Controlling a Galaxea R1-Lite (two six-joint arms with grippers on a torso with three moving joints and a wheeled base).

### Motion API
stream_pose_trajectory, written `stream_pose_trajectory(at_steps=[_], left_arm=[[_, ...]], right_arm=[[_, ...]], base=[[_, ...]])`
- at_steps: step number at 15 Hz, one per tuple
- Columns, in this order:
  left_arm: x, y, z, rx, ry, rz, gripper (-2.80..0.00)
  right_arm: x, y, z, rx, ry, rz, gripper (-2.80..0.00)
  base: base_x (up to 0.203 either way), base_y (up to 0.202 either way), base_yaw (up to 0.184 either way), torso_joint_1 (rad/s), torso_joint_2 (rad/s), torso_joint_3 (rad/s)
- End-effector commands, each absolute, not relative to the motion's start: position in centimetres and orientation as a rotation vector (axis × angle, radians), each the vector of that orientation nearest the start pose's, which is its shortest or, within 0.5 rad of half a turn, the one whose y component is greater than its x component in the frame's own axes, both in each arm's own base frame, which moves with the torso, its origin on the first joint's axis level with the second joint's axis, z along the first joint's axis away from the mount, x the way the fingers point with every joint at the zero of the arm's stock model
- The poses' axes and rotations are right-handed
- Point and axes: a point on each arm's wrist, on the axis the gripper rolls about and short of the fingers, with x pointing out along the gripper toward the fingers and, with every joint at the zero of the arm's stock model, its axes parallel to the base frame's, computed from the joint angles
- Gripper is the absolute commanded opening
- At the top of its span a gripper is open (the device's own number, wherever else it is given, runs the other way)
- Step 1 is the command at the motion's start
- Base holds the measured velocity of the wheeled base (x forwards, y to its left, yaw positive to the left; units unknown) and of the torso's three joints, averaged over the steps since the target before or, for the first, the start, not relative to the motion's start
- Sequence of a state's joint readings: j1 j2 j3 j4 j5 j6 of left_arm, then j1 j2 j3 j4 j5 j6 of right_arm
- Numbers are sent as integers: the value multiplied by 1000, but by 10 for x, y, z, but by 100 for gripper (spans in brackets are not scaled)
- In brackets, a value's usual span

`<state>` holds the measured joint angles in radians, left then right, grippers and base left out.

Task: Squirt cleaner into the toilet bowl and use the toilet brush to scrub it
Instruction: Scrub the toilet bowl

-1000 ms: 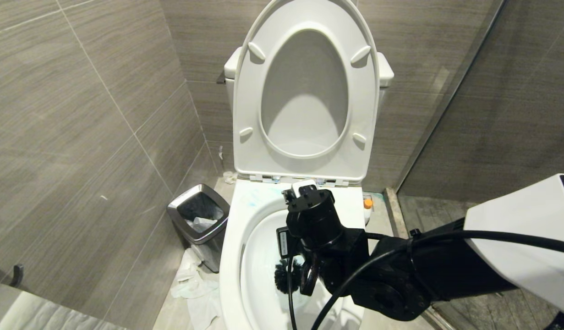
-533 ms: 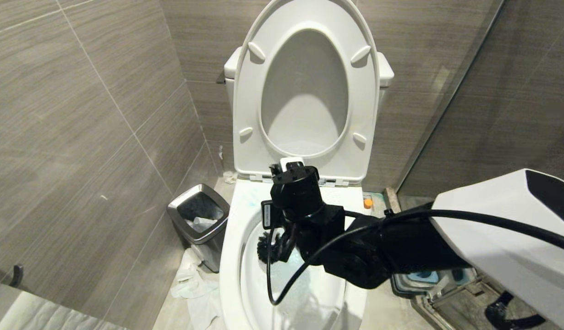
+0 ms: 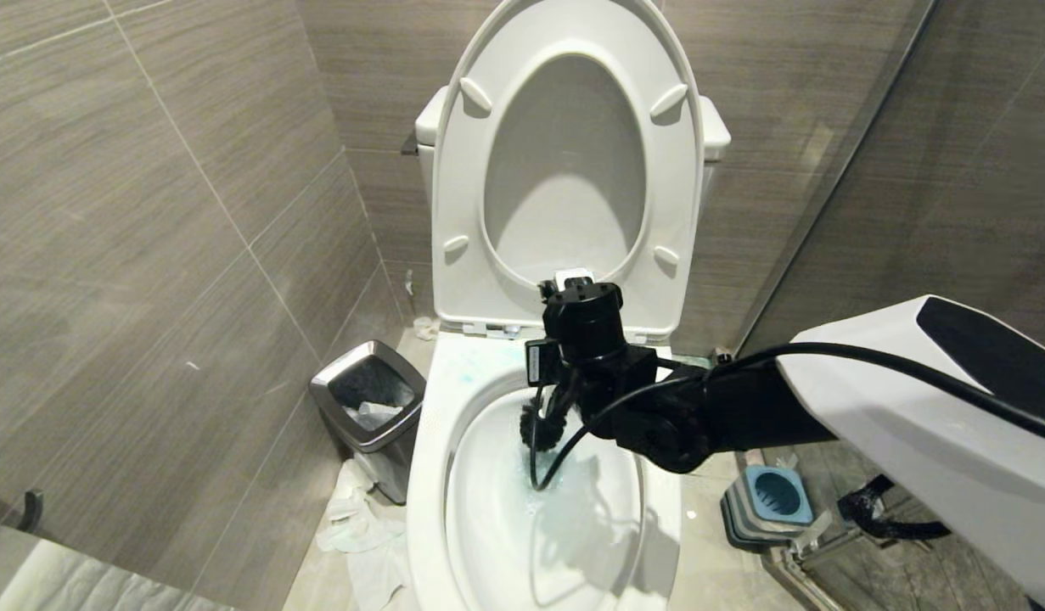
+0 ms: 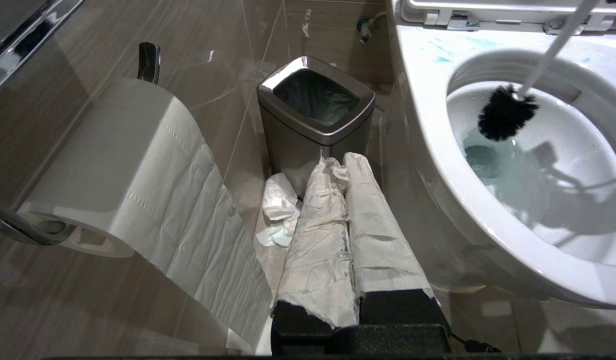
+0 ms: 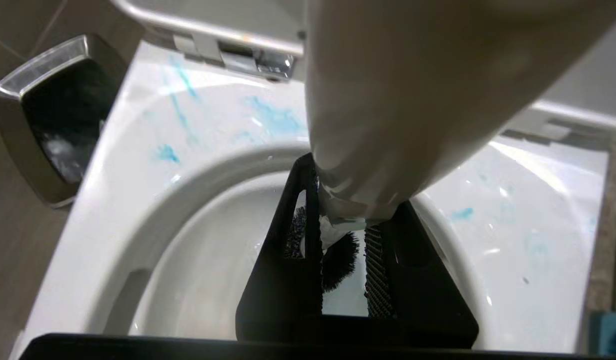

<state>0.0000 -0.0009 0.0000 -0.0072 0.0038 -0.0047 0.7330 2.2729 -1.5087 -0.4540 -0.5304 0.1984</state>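
Note:
The toilet bowl (image 3: 433, 441) stands with seat and lid raised; turquoise streaks mark its rim (image 5: 212, 125), and its water is tinted. My right gripper (image 3: 564, 399) points down over the back of the bowl, shut on the toilet brush's white handle (image 5: 413, 100). The black bristle head (image 3: 543, 424) hangs inside the bowl near the back wall, just above the water (image 4: 505, 117). Its blue-and-grey holder (image 3: 772, 501) sits on the floor to the right. My left gripper (image 4: 338, 165) is parked low beside the bowl, shut and empty, fingers wrapped in paper. The cleaner is hidden.
A steel-rimmed waste bin (image 3: 369, 399) stands left of the toilet, with crumpled tissue (image 3: 361, 526) on the floor before it. A paper roll (image 4: 122, 165) hangs on the left wall. A glass partition closes the right side.
My right arm has carried the brush from the middle of the bowl toward the back, near the hinges. With the arm shifted, the brush holder on the floor now shows.

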Motion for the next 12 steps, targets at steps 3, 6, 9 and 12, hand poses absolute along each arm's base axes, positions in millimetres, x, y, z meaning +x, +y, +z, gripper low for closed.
stream_pose_trajectory(at_steps=[3, 6, 9, 12], left_arm=[[-22, 0, 75, -5, -2, 5, -280], [-22, 0, 75, -5, -2, 5, -280], [-22, 0, 75, -5, -2, 5, -280], [-22, 0, 75, -6, -2, 5, -280]], right_arm=[[327, 279, 151, 10, 287, 180, -280], [295, 263, 153, -4, 331, 204, -280], [254, 275, 155, 40, 364, 304, -280], [242, 300, 150, 54, 374, 372, -280]], base=[[0, 0, 0, 0, 0, 0], [0, 0, 0, 0, 0, 0], [0, 0, 0, 0, 0, 0], [0, 0, 0, 0, 0, 0]])
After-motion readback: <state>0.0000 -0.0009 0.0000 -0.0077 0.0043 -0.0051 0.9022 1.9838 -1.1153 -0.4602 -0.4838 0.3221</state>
